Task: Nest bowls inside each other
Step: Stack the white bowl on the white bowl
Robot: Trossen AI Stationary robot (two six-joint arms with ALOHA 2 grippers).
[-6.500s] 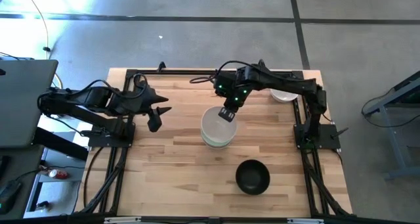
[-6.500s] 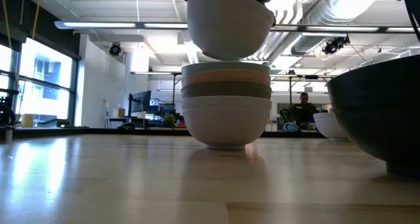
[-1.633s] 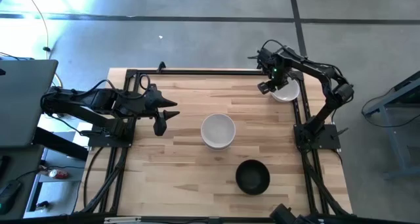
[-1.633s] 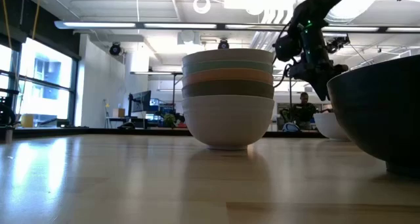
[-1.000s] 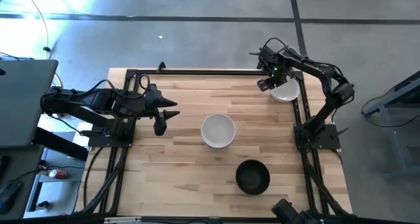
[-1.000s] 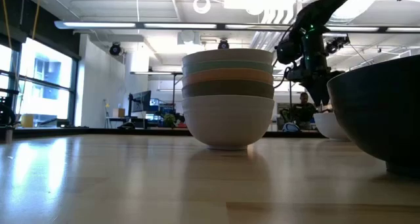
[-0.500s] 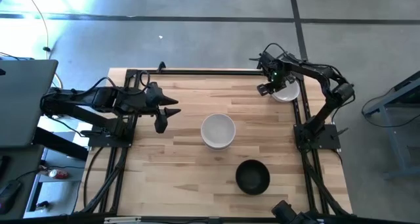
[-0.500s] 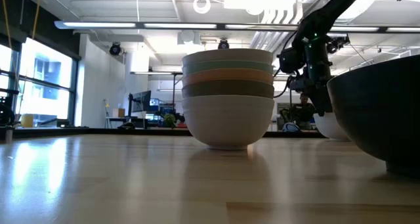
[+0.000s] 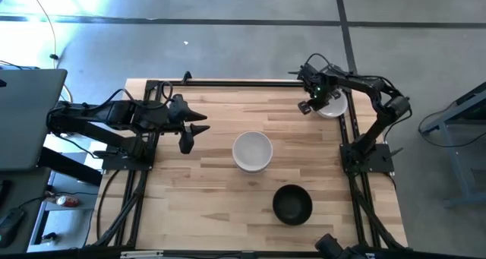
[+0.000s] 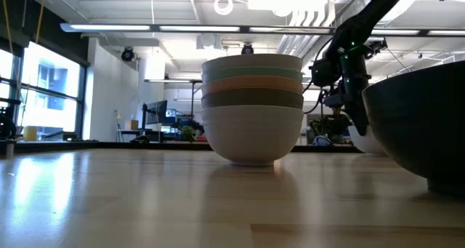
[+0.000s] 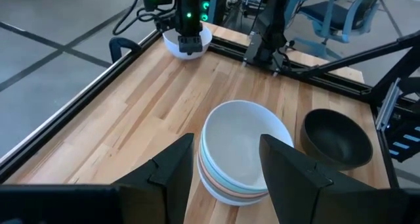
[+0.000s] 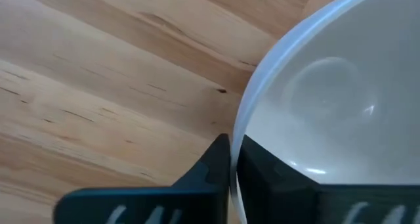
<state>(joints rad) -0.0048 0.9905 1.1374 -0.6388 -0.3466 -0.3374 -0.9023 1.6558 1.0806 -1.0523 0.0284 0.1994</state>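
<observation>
Right wrist view: the right gripper (image 12: 234, 161) has just clenched on the white bowl's (image 12: 328, 99) rim at the bench's far right corner, ready for lifting.

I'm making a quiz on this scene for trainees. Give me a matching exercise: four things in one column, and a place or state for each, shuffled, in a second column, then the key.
Things:
1. black bowl
2. stack of bowls
3. right gripper
4. left gripper

Places or states:
A. open, above the table's left side
B. alone near the front edge of the table
C. shut on the rim of the lone white bowl at the far right corner
D. at the middle of the table

Pairs: 1-B, 2-D, 3-C, 4-A
</observation>
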